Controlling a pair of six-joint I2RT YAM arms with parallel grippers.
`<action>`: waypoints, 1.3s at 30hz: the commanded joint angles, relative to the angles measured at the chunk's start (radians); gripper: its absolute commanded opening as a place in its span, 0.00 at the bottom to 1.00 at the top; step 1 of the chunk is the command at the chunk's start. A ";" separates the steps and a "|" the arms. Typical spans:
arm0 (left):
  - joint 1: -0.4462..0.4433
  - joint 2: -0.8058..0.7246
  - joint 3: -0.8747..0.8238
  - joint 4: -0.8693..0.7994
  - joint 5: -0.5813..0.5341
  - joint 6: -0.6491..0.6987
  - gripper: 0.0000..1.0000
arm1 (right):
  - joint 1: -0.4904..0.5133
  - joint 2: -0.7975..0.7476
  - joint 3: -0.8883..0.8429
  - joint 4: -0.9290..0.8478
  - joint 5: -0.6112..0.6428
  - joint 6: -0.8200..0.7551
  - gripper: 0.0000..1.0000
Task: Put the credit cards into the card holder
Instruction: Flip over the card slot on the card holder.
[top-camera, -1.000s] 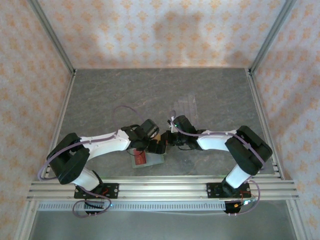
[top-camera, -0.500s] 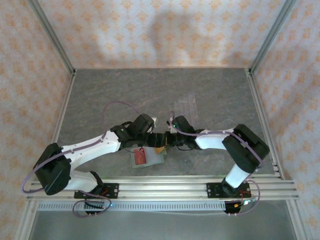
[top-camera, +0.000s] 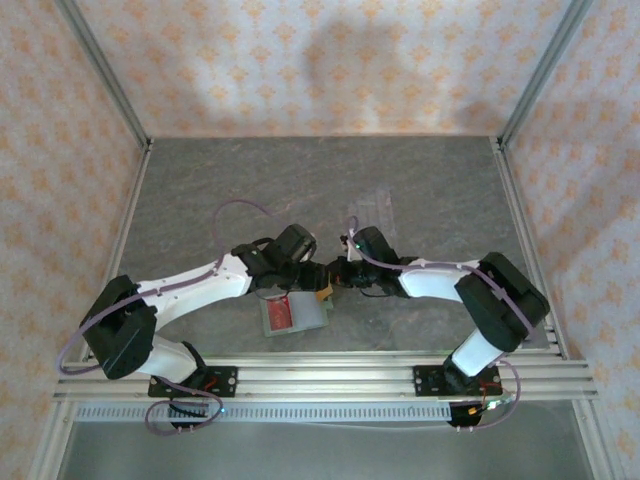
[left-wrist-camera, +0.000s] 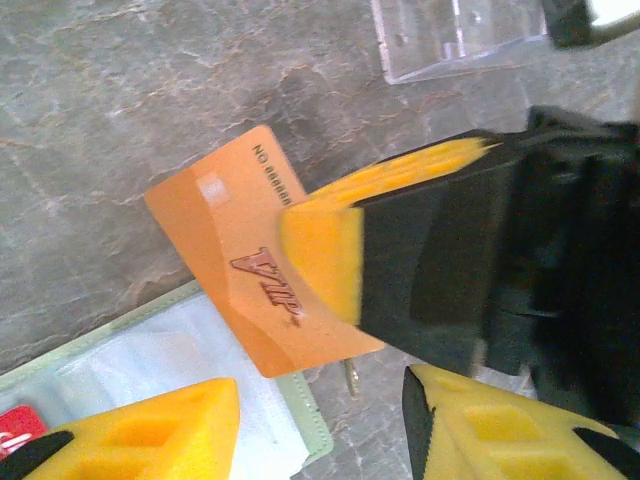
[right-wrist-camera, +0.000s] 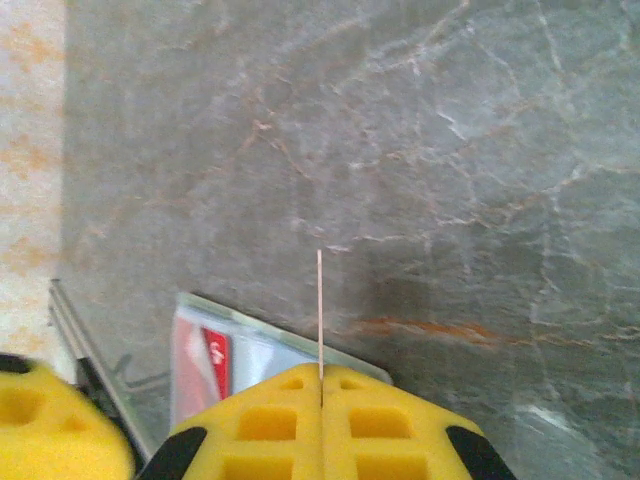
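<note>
A gold-orange credit card (left-wrist-camera: 235, 265) stamped VIP hangs tilted over the table. My right gripper (right-wrist-camera: 321, 385) is shut on it, and the card shows edge-on (right-wrist-camera: 320, 300) between its yellow pads. The sage-green card holder (top-camera: 300, 322) lies open below, pale pockets up, with a red card (top-camera: 281, 312) tucked in its left side. The orange card's low corner hangs over the holder's right edge (left-wrist-camera: 300, 425). My left gripper (left-wrist-camera: 320, 440) faces the card from the other side, jaws apart, nothing between them. The two grippers meet just above the holder (top-camera: 322, 280).
A clear ridged acrylic tray (left-wrist-camera: 455, 35) lies on the stone tabletop beyond the grippers, at mid-table (top-camera: 372, 210). Aluminium rails (top-camera: 320, 375) run along the near edge, close in front of the holder. Patterned walls enclose the other three sides.
The left arm has swung, and its gripper has moved a little away from the near edge, up against the right gripper. The right gripper has kept the orange card almost still.
</note>
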 joint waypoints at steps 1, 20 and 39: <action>0.006 0.007 -0.012 -0.037 -0.042 -0.020 0.48 | -0.003 0.004 -0.007 0.079 -0.062 0.026 0.00; 0.009 0.006 -0.032 -0.077 -0.073 -0.034 0.45 | 0.028 0.078 -0.003 0.104 -0.077 0.010 0.00; 0.026 0.212 0.110 -0.156 -0.168 0.098 0.39 | 0.033 0.134 -0.010 0.114 -0.095 0.014 0.00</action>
